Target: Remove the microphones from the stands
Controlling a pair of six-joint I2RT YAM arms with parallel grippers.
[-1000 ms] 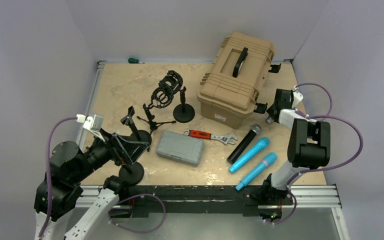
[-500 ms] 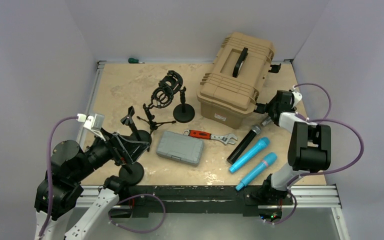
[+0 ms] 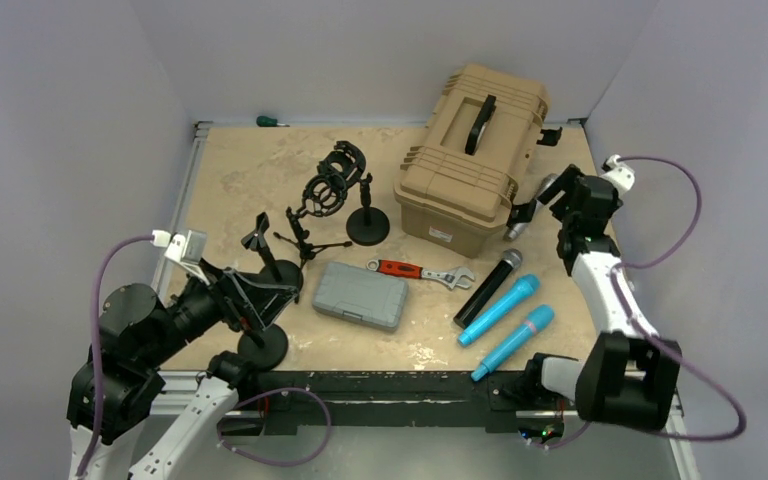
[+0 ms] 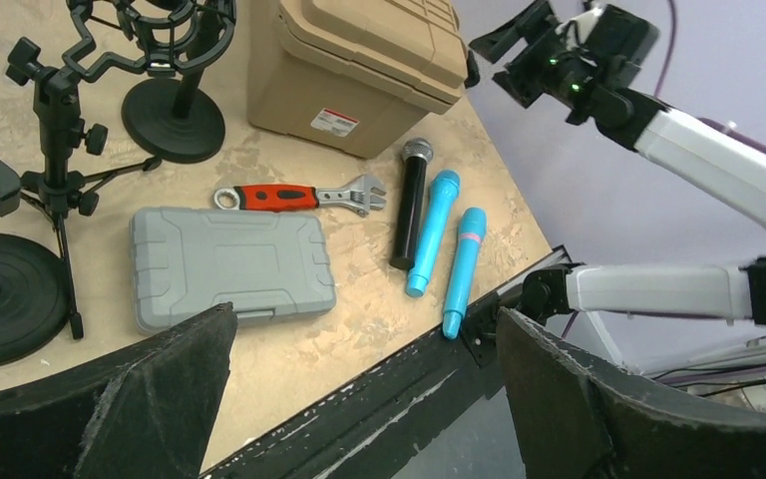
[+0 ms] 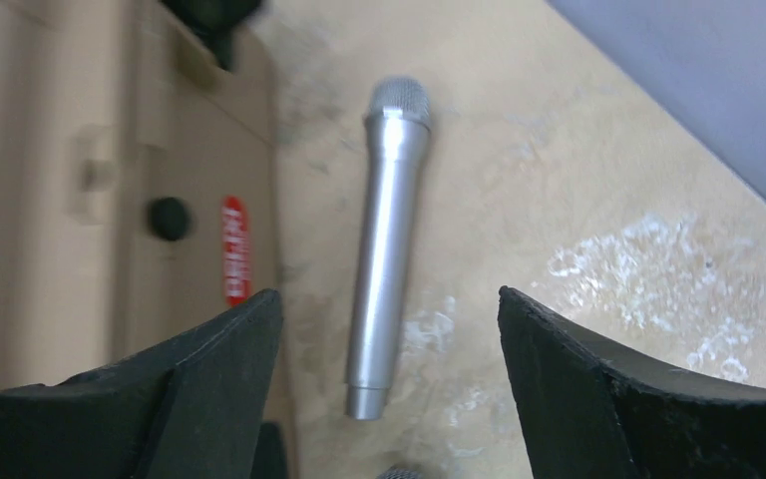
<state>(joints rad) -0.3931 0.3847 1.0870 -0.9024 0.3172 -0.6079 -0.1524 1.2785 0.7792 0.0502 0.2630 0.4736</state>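
Observation:
A silver microphone (image 5: 387, 249) lies flat on the table beside the tan toolbox (image 3: 472, 150). My right gripper (image 5: 387, 299) hovers above it, open, fingers on either side and clear of it; in the top view this gripper (image 3: 545, 200) is raised by the toolbox's right corner. The shock-mount stand (image 3: 335, 180), the small tripod stand (image 3: 305, 235) and the clip stand (image 3: 260, 240) each hold nothing. My left gripper (image 3: 250, 300) is open and empty near the clip stand's round base (image 3: 263, 345); its wrist view shows nothing between its fingers (image 4: 140, 399).
A black microphone (image 3: 488, 287) and two blue microphones (image 3: 498, 309) (image 3: 513, 342) lie side by side at the front right. A red-handled wrench (image 3: 420, 272) and a grey case (image 3: 360, 296) sit mid-table. A green screwdriver (image 3: 268, 121) lies at the back edge.
My right gripper has opened, let go of the silver microphone beside the toolbox, and risen up and back. The left arm has not moved.

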